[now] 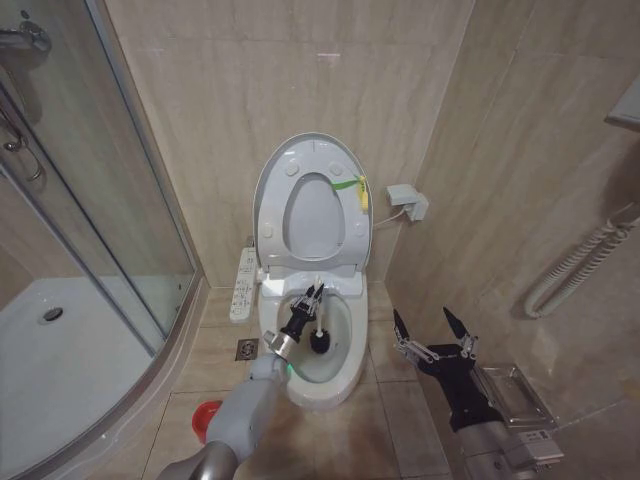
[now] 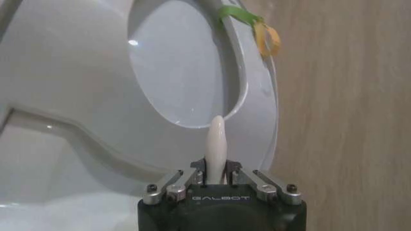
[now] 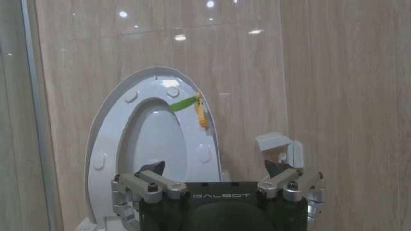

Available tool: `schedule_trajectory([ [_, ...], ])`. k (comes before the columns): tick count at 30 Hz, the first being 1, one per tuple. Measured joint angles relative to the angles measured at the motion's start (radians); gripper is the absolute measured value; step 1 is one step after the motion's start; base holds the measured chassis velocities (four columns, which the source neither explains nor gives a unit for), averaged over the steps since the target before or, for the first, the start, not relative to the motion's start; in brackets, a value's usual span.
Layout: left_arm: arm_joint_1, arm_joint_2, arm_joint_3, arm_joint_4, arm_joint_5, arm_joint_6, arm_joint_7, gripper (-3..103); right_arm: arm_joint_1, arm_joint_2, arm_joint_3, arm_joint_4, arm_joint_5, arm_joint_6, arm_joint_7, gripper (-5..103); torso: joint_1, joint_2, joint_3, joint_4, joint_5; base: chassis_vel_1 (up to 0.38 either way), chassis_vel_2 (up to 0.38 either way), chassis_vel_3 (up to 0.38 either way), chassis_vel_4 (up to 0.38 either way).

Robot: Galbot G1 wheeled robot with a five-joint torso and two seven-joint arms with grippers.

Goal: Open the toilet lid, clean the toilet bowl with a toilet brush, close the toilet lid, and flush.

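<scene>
Beige tiled walls [image 1: 200, 120] filled the background, with the toilet lid [image 1: 312, 200] raised at centre frame. Below it, the left gripper [image 1: 312, 298] clamped the toilet brush [image 1: 318, 335], its dark head down in the toilet bowl [image 1: 345, 375]: scrubbing looked under way, and sweeping the rim seemed next. The left wrist view showed the pinched handle. The right gripper [image 1: 432, 328] hung spread at lower right.

my left gripper [image 1: 313, 300] reaching over the toilet bowl [image 1: 345, 375], fingers clamped tight, my right gripper [image 1: 432, 325] parked just right of it, jaws spread wide
</scene>
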Motion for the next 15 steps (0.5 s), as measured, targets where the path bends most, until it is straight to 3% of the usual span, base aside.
schedule_trajectory([
  [3, -0.004, -0.01, 0.008, -0.011, -0.081, 0.021, 0.002, 20, 0.0, 0.0, 0.0, 0.0, 0.0, 0.0, 0.0, 100, 0.0, 0.0, 0.0, -0.0006, -0.0003, 0.0, 0.0, 0.0, 0.0],
  [7, -0.006, -0.011, 0.003, -0.002, -0.103, 0.03, 0.003, 20, 0.0, 0.0, 0.0, 0.0, 0.0, 0.0, 0.0, 100, 0.0, 0.0, 0.0, 0.0, -0.0001, 0.0, 0.0, 0.0, 0.0],
  [11, -0.002, -0.01, -0.018, 0.039, 0.033, -0.012, 0.005, 20, 0.0, 0.0, 0.0, 0.0, 0.0, 0.0, 0.0, 100, 0.0, 0.0, 0.0, 0.0, -0.0002, 0.0, 0.0, 0.0, 0.0],
  [15, -0.002, -0.007, -0.022, 0.043, 0.061, -0.036, 0.006, 20, 0.0, 0.0, 0.0, 0.0, 0.0, 0.0, 0.0, 100, 0.0, 0.0, 0.0, 0.0002, 0.0, 0.0, 0.0, 0.0, 0.0],
])
